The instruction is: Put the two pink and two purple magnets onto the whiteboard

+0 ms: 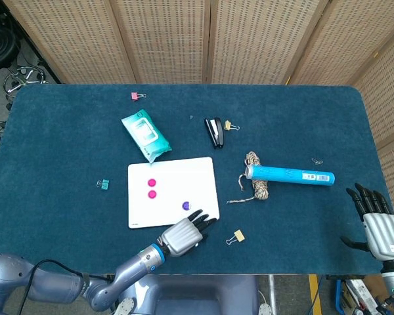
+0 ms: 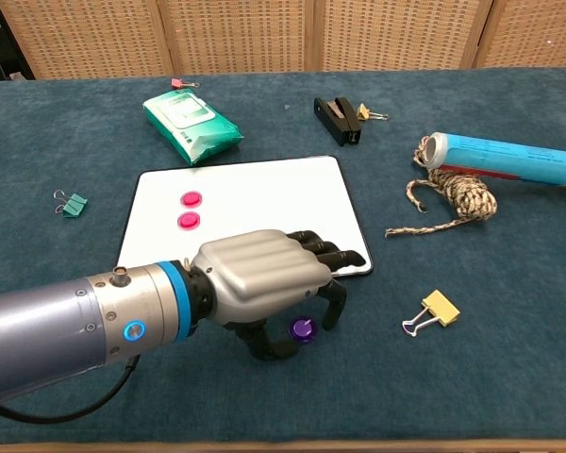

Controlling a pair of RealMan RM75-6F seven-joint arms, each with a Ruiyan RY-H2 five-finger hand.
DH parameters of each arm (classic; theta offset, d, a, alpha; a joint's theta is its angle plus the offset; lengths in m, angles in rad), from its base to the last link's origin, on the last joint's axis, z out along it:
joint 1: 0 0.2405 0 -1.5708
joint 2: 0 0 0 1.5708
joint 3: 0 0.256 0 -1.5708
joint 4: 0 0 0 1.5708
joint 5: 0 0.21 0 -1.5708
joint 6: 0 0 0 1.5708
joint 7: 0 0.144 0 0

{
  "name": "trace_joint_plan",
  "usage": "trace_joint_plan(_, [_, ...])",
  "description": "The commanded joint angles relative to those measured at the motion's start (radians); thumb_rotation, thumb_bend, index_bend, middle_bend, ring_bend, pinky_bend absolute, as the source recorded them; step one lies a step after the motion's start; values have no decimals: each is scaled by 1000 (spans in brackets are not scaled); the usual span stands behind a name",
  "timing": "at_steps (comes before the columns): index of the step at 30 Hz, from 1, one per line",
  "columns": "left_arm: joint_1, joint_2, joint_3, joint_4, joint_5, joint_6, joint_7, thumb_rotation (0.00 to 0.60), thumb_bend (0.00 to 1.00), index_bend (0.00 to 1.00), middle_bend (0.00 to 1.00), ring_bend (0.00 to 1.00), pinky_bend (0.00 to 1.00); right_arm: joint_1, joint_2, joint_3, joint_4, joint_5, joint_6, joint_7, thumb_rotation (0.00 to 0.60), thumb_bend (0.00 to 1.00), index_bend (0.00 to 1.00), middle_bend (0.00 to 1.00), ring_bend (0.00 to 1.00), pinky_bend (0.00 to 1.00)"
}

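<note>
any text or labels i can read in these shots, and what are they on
No text can be read in either view.
Blue tube: a pale label with dark print near one end, too small to read.
Green wipes pack: a white label panel, print blurred.
Whiteboard: blank apart from the magnets.
Left hand and right hand: no markings that read.

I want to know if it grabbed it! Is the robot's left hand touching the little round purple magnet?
Touching: chest view shows the left hand pinching the purple magnet.
</note>
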State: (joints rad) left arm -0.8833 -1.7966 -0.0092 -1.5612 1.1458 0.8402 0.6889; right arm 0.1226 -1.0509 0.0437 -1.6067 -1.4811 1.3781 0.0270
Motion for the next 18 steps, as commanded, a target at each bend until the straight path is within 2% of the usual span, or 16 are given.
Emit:
trace_joint_plan(1, [-1, 3, 0, -3, -8, 6, 9, 600, 321, 540, 0, 0, 0, 0, 0, 0, 0, 0, -1, -1, 600, 0, 0, 0, 0, 0])
trace_joint_plan(18, [-11, 10, 3, -32, -39, 28, 55, 600, 342, 541, 0, 0, 0, -2, 3, -1, -4, -4, 4, 3, 600, 0, 0, 0, 0, 0])
